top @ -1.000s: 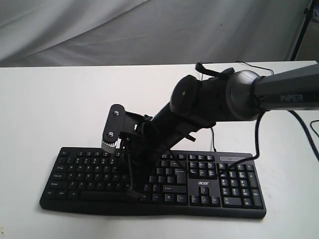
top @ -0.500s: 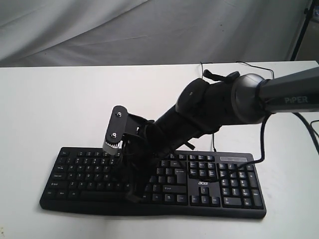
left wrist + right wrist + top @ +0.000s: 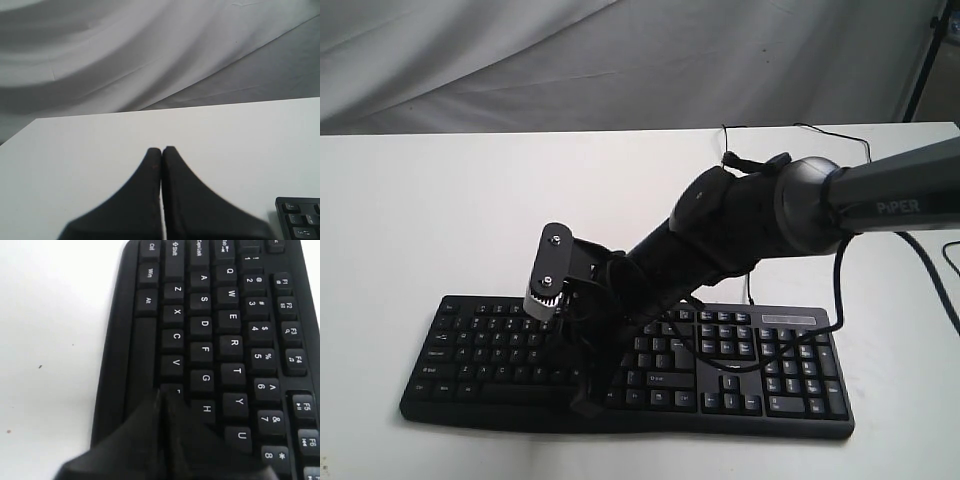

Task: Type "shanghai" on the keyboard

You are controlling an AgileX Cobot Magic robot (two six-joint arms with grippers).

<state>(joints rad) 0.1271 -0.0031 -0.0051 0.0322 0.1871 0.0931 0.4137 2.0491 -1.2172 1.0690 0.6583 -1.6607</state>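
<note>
The wide black keyboard [image 3: 740,370] with white legends lies along the front of the white table; its thin cable [image 3: 750,285] runs back behind it. My right gripper [image 3: 582,395] reaches across from the right and points down onto the lower letter rows. In the right wrist view the right gripper [image 3: 164,392] is shut, its tips over the key after V, beside the H key [image 3: 206,409] of the keyboard [image 3: 200,310]. My left gripper [image 3: 161,149] is shut with nothing in it, hanging above bare table; a keyboard corner [image 3: 299,220] shows at the frame's edge. The left arm is out of the exterior view.
The white table [image 3: 440,220] spreads behind and to the left of the keyboard. A grey cloth backdrop [image 3: 620,60] hangs behind it. A black stand leg [image 3: 925,60] and loose cables [image 3: 950,260] sit at the far right.
The right arm has shifted slightly at the same height and its gripper tip is still over the keyboard's lower rows. The keyboard has stayed put.
</note>
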